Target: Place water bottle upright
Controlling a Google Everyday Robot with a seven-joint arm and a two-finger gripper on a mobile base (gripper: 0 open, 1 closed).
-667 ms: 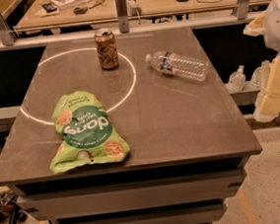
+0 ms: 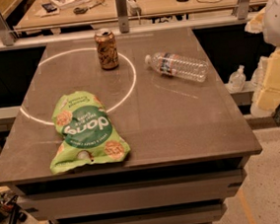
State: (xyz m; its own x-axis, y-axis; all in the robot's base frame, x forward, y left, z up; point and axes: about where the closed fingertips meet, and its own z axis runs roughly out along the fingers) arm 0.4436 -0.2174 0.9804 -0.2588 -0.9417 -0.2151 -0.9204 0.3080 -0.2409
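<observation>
Camera view: the water bottle (image 2: pixel 178 66) lay flat near the bench's (image 2: pixel 181 130) far-right corner. The gripper (image 2: pixel 275 78), fully open, hung off the right edge. A mid-body grasp seemed best.

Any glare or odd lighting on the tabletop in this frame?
Camera view: warm orange cast; a bright ring, reflection or marking, arcs across the table around the soda can, missing the lying water bottle; the claw hangs at the right edge, partly cropped.
</observation>
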